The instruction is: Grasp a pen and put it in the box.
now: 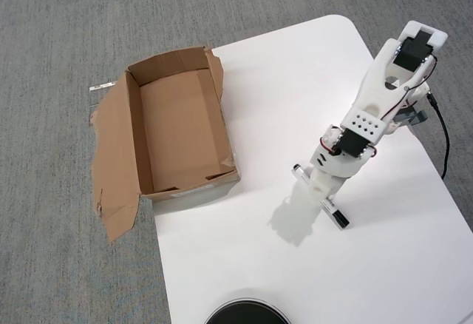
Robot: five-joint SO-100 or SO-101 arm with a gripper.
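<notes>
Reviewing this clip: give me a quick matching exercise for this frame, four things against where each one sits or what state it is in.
Things:
1. pen
2. box
3. pincer
4. black round object

Places or states:
A. cut off by the bottom edge of the overhead view
B. empty, overhanging the table's left edge
C. lowered over the middle of the pen
D. lying flat on the table, partly hidden

Pairs: 1-D, 2-B, 3-C, 4-A
</notes>
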